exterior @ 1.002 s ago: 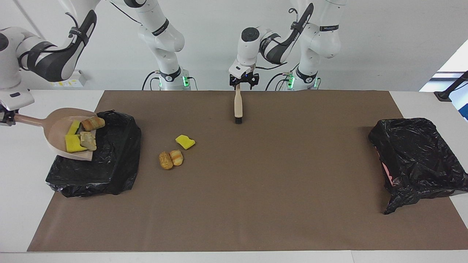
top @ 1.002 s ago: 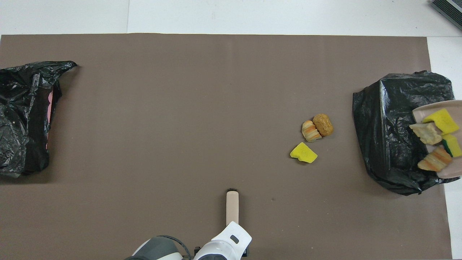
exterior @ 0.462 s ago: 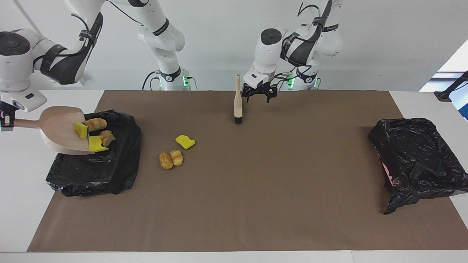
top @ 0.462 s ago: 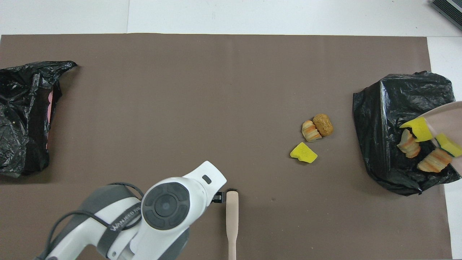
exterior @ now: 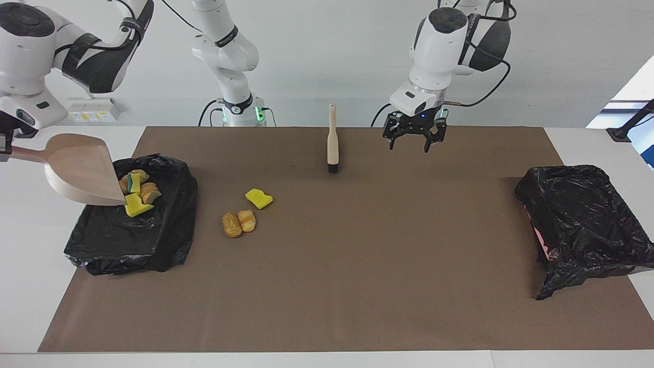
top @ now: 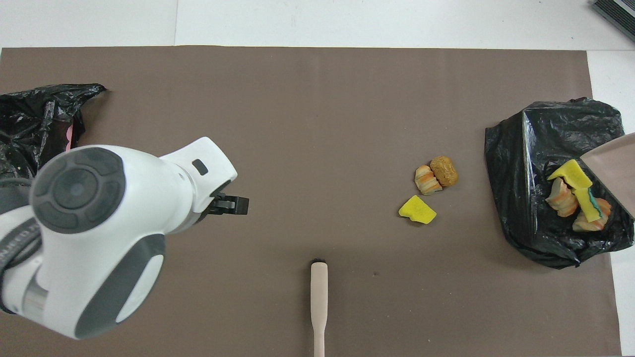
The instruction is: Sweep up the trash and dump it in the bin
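Observation:
My right gripper (exterior: 3,146) is shut on the handle of the beige dustpan (exterior: 82,171), which hangs steeply tipped over the black-lined bin (exterior: 127,245). Several trash pieces (exterior: 137,191), yellow sponges and striped bread chunks, lie inside that bin (top: 526,163). On the mat beside the bin rest a yellow sponge (exterior: 258,199) and two bread chunks (exterior: 239,223). The beige brush (exterior: 332,140) lies flat on the mat with nothing holding it. My left gripper (exterior: 415,145) hangs open and empty over the mat, beside the brush toward the left arm's end.
A second black-bagged bin (exterior: 582,220) sits at the left arm's end of the brown mat (exterior: 357,281). In the overhead view the left arm's wrist (top: 99,238) covers part of the mat near that bin (top: 30,148).
The dustpan tipped further and its trash slid into the bin. My left gripper rose away from the brush and moved toward the left arm's end.

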You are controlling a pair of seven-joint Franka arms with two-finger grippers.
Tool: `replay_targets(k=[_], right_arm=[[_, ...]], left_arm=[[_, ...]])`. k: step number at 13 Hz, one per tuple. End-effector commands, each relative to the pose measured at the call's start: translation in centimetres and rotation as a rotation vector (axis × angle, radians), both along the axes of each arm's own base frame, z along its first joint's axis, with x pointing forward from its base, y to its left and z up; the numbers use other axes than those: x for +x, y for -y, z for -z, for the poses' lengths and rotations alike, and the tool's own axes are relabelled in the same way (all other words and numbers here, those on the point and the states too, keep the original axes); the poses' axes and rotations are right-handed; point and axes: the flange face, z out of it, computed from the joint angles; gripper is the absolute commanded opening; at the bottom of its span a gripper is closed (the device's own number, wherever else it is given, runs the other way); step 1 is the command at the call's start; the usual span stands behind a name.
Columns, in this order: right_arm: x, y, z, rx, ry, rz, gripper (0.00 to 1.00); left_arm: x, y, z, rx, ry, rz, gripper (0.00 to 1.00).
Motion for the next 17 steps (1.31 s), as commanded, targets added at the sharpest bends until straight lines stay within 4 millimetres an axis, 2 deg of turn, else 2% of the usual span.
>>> replay_targets(k=[1, 2, 4, 5, 7, 10, 14, 17], right_arm=[[-0.6, -2.3, -2.1, -0.002, 0.052, 0.144, 0.0], [-0.9, -3.2, -2.2, 0.034, 0.086, 0.254, 0.0], [-1.2, -5.7, -2.2, 0.1, 0.178, 0.417, 0.0], [-1.1, -7.3, -1.9, 0.141, 0.205, 0.466, 0.0], [-1.0, -10.3, -1.2, 0.249, 0.311, 0.656, 0.0], [-0.2, -18.2, 0.8, 0.356, 0.432, 0.857, 0.0], [1.5, -27.5, 5.0, 0.476, 0.546, 1.14, 0.0], [3.0, -33.2, 9.2, 0.542, 0.585, 1.348, 0.0]], left_arm=[[3.3, -4.4, -4.5, 0.015, 0.037, 0.01, 1.0], [3.7, -6.8, -6.2, 0.025, 0.026, 0.026, 1.0], [3.7, -9.9, -10.0, 0.035, 0.021, 0.07, 1.0], [3.6, -11.7, -10.6, 0.036, -0.001, 0.06, 1.0], [3.9, -13.6, -12.7, 0.032, 0.006, 0.069, 1.0], [5.3, -15.5, -13.1, 0.028, -0.026, 0.08, 1.0], [5.2, -18.4, -13.5, -0.038, -0.028, 0.035, 1.0], [4.5, -18.5, -14.1, -0.03, -0.019, 0.034, 1.0]])
